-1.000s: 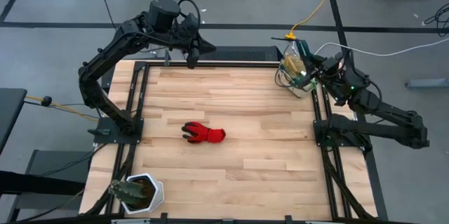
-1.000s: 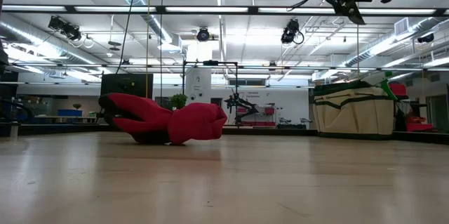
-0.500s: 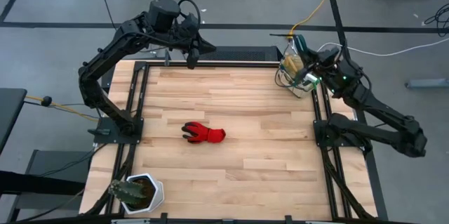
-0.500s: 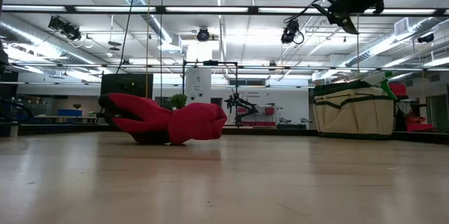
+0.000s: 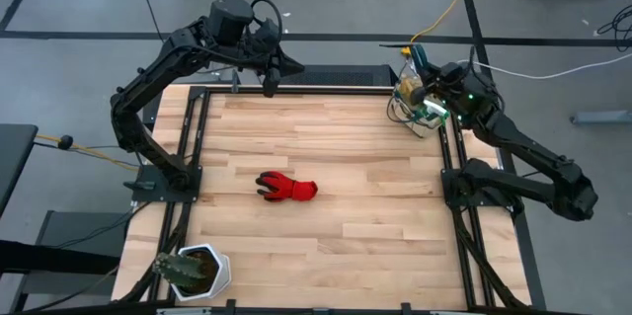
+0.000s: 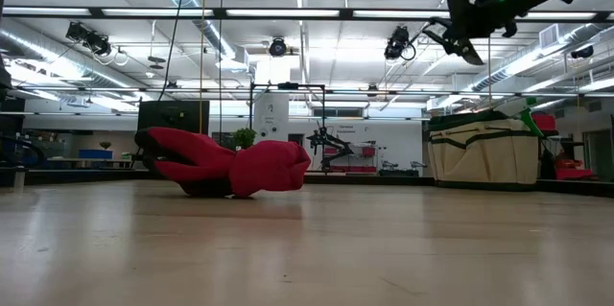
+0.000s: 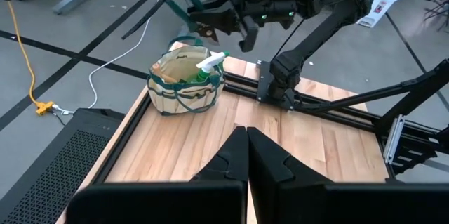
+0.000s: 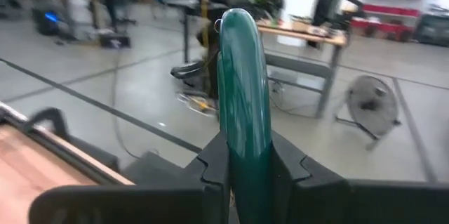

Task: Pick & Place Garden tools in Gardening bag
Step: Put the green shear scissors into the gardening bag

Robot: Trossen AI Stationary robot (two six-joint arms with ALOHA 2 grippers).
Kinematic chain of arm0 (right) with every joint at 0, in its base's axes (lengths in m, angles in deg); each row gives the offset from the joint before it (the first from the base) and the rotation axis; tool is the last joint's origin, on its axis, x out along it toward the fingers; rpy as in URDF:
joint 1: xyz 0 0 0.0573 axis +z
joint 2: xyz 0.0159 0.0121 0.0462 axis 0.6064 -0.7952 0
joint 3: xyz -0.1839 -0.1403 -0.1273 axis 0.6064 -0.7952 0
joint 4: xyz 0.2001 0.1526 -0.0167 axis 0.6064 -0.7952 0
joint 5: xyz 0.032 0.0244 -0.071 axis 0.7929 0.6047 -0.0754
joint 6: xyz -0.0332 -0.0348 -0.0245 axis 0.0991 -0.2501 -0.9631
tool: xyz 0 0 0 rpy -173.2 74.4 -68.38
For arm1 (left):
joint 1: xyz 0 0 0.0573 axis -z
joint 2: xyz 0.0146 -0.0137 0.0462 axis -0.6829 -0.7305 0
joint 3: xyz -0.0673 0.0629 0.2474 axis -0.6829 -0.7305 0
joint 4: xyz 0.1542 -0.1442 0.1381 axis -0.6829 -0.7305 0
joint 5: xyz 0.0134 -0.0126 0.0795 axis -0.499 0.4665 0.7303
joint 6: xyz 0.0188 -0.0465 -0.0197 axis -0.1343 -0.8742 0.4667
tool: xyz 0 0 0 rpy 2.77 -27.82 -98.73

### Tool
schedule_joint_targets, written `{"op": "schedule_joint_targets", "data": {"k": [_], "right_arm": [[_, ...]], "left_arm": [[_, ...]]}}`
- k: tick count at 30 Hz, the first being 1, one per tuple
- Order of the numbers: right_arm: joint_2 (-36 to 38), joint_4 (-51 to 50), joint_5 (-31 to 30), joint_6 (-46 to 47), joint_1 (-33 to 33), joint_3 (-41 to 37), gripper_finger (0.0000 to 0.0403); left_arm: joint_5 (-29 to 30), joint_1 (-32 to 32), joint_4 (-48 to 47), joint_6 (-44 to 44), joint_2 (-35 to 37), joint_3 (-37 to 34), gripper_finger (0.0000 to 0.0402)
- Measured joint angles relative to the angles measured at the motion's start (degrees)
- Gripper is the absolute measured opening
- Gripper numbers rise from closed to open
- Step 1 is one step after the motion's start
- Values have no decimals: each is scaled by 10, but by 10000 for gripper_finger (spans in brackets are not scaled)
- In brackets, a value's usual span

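Note:
A red glove (image 5: 286, 189) lies flat on the wooden table near its middle and shows large in the low view (image 6: 225, 162). The beige canvas bag with green trim (image 5: 415, 103) stands at the far right corner, with a translucent green vessel (image 7: 210, 62) sticking out of it. My right gripper (image 5: 427, 76) hovers above the bag, shut on a dark green tool (image 8: 242, 69). My left gripper (image 5: 269, 80) is shut and empty, high over the table's far edge on the left. My right gripper pinches the dark green tool between its two fingers (image 8: 210, 161), on the part nearest the gripper (image 8: 242, 136). The tool runs along the fingers and sticks out past their tips. It is lifted clear, above the bag (image 7: 186, 80).
A white pot with a dark plant (image 5: 193, 271) stands at the near left corner. Black frame rails (image 5: 326, 86) run along the table's edges. Bare wood lies between the glove and the bag.
My right gripper, still holding the green tool, has swung a little toward the table's far edge and come down somewhat above the bag. The glove and the bag have stayed where they were.

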Motion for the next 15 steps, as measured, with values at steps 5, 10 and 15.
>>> {"op": "schedule_joint_targets", "data": {"k": [5,10,15], "right_arm": [[-33,-5,-75,-15,-1,0,52],[-60,-2,-100,-28,-1,-1,52],[-64,20,-123,-26,-1,-35,52]], "left_arm": [[0,0,0,0,0,0,2],[0,0,0,0,0,0,2],[0,0,0,-2,0,0,2]]}}
